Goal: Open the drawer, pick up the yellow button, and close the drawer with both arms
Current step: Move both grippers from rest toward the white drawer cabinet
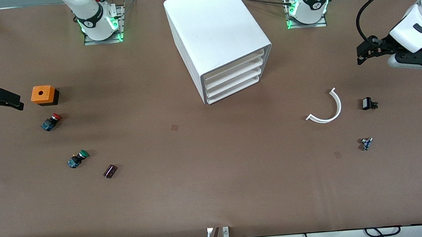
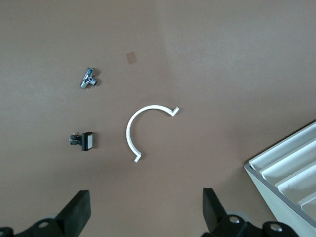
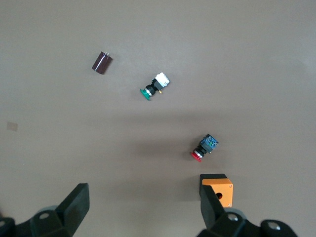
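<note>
The white cabinet (image 1: 218, 36) stands mid-table near the arms' bases; its uppermost drawer (image 1: 233, 64) is shut, like the three below it. One corner of the cabinet (image 2: 289, 173) shows in the left wrist view. No orange-capped button shows; it is hidden or out of view. My left gripper (image 1: 362, 56) is open and empty, up over the table at the left arm's end; in the left wrist view (image 2: 146, 212) it hangs over bare table. My right gripper (image 1: 12, 101) is open and empty at the right arm's end, beside an orange box (image 1: 43, 94); in its own view (image 3: 145, 210) it hangs over bare table.
A red-capped button (image 1: 52, 121), a green-capped button (image 1: 78, 158) and a dark cylinder (image 1: 110, 171) lie nearer the camera than the orange box. A white arc (image 1: 328, 109), a small black part (image 1: 368, 103) and a metal fitting (image 1: 366, 143) lie under the left arm.
</note>
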{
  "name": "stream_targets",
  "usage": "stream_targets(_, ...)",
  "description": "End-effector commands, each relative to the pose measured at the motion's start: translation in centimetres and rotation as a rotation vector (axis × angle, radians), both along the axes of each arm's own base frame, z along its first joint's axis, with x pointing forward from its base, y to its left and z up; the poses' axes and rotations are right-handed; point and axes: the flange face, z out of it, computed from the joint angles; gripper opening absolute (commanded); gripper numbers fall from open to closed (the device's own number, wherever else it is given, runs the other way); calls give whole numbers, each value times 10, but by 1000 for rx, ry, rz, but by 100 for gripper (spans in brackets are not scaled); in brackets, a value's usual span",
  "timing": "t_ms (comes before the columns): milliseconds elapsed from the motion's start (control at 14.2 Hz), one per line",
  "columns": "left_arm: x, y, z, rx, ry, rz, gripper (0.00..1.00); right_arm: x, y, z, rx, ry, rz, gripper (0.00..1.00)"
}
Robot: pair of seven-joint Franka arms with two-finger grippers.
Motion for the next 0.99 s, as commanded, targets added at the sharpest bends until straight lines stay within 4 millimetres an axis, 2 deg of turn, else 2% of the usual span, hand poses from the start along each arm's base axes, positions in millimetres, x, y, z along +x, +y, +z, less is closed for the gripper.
stream_targets(0, 4, -2, 5, -6, 7, -14, 100, -9, 0, 5, -8, -1, 16, 100)
stream_targets(423, 4, -3, 4, -6, 8, -14, 100, -8, 2, 2, -1, 5, 15, 100)
stream_targets(634, 3, -11, 5, -9, 9, -28, 100, -7, 2, -1, 2, 9, 13, 100)
stream_targets(705, 1, -11, 4, -14, 24, -28, 100, -5, 5, -4, 5, 14, 18, 100)
stream_targets(846, -5, -17, -1, -17, 81, -39, 100, 0, 26, -14, 5, 28, 53, 100)
stream_targets(916, -9, -26, -5, -14, 118, -60, 100, 2, 34, -17, 4, 29, 67, 100)
